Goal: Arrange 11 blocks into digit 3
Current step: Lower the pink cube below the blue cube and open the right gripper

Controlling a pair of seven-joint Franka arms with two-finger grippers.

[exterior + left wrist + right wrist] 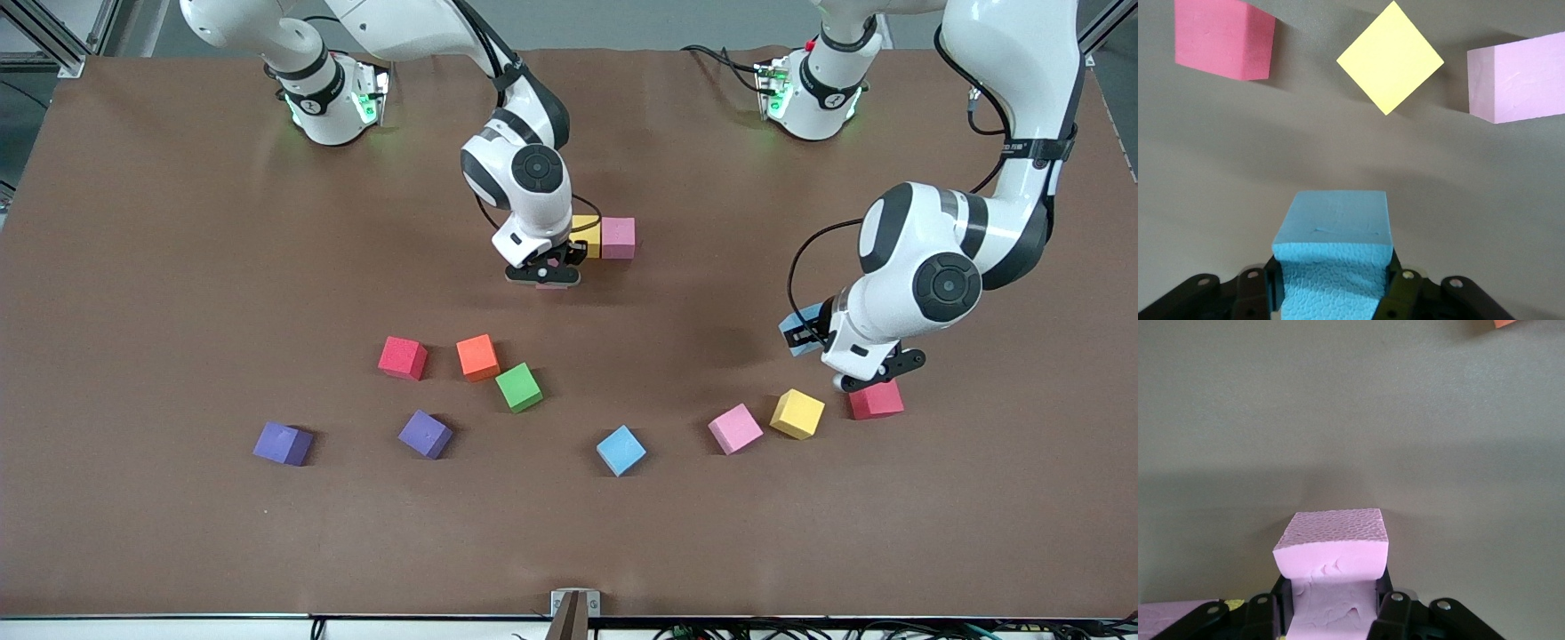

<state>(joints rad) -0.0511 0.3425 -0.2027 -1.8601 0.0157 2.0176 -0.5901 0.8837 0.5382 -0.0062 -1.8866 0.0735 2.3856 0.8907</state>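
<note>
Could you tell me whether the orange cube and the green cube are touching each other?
Touching: the front view shows the orange cube and the green cube meeting at one corner.

Row started: yellow cube (pixel 586 233) and pink cube (pixel 618 237) touching, square to the table. Another pink cube (pixel 1331 550) clamped just beside the yellow, at its 7 o'clock. Loose: red (pixel 403 357), orange (pixel 477 356), green (pixel 518 387) (all tilted), blue (pixel 621 450), pink (pixel 735 428), yellow (pixel 797 413), red (pixel 876 399). Light-blue cube (pixel 1333 250) gripped above the table.
</note>
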